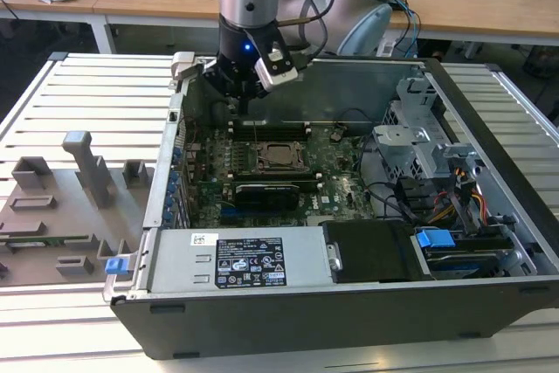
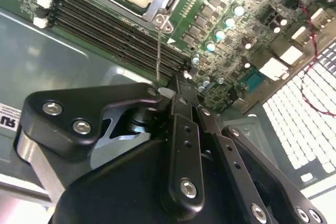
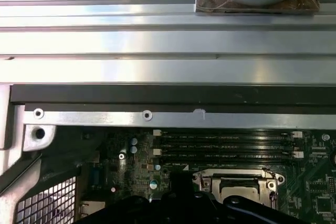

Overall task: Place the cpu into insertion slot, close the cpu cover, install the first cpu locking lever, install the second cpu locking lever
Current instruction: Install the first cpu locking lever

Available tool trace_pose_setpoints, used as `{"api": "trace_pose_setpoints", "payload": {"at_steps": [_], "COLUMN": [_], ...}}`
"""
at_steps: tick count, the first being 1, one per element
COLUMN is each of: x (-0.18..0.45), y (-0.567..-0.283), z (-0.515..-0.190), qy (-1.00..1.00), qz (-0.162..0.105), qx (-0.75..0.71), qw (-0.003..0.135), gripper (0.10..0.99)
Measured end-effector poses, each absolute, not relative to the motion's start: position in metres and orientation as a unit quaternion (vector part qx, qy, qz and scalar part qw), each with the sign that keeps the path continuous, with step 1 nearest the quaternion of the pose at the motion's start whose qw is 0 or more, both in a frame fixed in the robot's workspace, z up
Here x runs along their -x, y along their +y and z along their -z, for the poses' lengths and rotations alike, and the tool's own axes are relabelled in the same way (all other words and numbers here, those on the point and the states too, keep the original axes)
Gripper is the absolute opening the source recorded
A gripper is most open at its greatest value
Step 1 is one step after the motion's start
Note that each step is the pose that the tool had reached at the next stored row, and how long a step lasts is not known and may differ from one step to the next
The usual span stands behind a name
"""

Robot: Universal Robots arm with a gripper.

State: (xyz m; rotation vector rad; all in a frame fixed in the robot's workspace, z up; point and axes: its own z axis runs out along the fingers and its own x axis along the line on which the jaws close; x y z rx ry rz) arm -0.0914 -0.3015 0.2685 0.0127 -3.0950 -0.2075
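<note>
no print is clear enough to read. in the exterior view, at the lower centre of the frame, a black label with tiny white marks sits on the grey power supply, with a white barcode sticker beside it. in the second wrist view a white sticker has its letters cut off.

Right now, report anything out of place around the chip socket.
One thing: a thin metal rod sticks out from the socket corner across the memory slots instead of lying along the frame.
</note>
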Motion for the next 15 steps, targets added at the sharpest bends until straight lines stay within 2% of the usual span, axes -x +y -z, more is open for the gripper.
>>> {"api": "trace_pose_setpoints", "payload": {"at_steps": [7, 15], "x": [0.06, 0.056], "y": [-0.299, -0.298], "z": [-0.264, -0.264], "qy": [-0.998, -0.998], "qz": [0.067, 0.067], "qx": [-0.004, -0.004], "qw": [0.02, 0.02], "gripper": [0.106, 0.106]}}
